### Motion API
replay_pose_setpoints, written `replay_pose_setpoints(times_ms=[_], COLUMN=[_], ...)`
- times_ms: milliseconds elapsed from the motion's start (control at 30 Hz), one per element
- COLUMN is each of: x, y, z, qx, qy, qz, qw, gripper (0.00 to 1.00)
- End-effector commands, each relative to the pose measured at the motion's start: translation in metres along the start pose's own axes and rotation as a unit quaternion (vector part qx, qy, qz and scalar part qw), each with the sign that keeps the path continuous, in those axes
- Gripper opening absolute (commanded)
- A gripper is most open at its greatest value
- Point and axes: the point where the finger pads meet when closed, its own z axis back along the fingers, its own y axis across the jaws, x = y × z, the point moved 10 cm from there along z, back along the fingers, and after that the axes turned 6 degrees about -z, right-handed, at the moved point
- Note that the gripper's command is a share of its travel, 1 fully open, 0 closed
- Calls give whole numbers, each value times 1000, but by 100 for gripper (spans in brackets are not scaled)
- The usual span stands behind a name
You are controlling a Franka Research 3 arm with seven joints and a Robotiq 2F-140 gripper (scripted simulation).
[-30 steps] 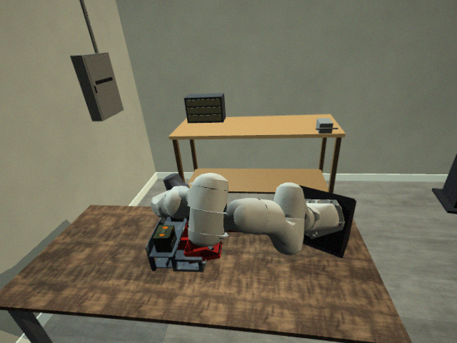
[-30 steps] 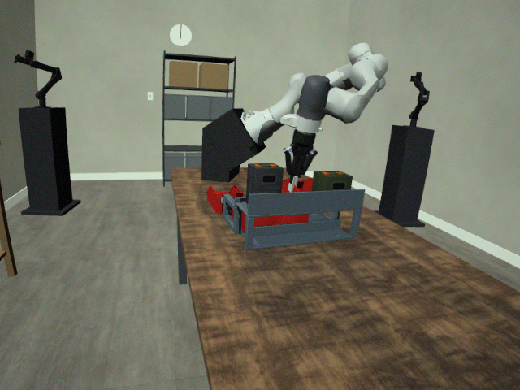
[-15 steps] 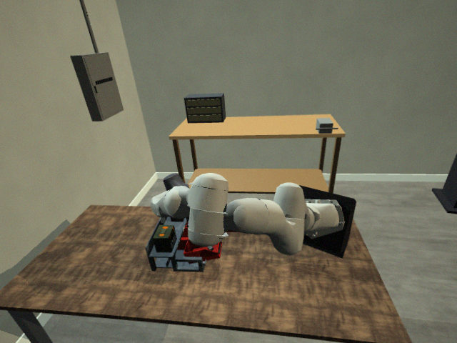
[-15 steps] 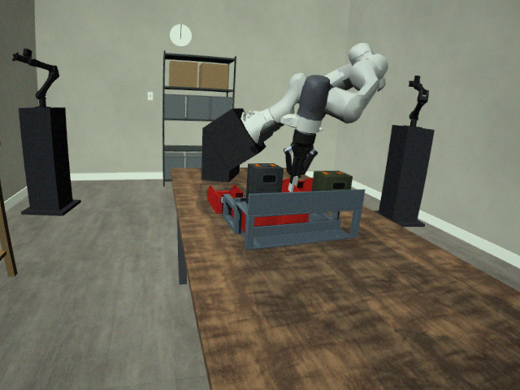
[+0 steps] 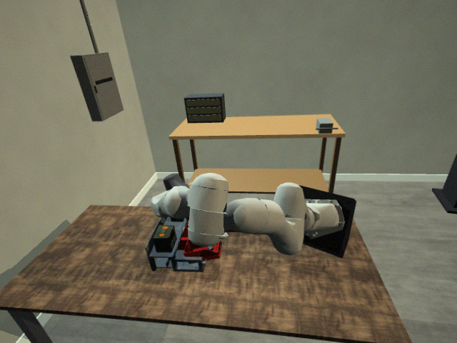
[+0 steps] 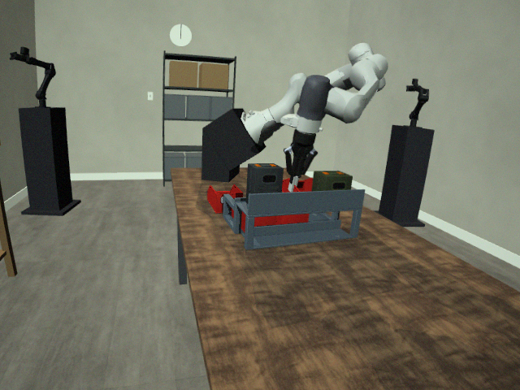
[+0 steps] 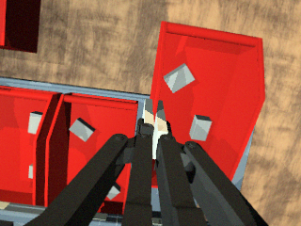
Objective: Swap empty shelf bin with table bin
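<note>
My gripper (image 7: 151, 110) points down and is shut on the left side wall of a red open bin (image 7: 212, 104) that holds two grey parts (image 7: 179, 77). The bin hangs a little tilted over the right end of the grey shelf (image 6: 293, 218). In the exterior view the gripper (image 6: 296, 182) and the bin (image 6: 304, 184) sit between two dark boxes on the shelf's top board. Two other red bins (image 7: 94, 141) with grey parts stand in the shelf to the left. Another red bin (image 6: 220, 197) stands on the table beside the shelf; its corner shows in the wrist view (image 7: 19, 24).
A dark grey box (image 6: 264, 178) and an olive box (image 6: 332, 180) stand on the shelf's top board on either side of the gripper. The arm's black base (image 6: 227, 146) rises behind the shelf. In the top view the arm (image 5: 208, 210) hides most of the shelf (image 5: 173, 254).
</note>
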Motion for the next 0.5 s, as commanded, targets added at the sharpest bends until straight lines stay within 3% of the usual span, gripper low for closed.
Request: replay_pose_setpoints(times_ms=[0, 467], x=[0, 0], y=[-1, -1], z=[0, -3], qx=[0, 0], qy=[2, 1], qz=[-1, -1], qw=[1000, 1000], gripper=[0, 0])
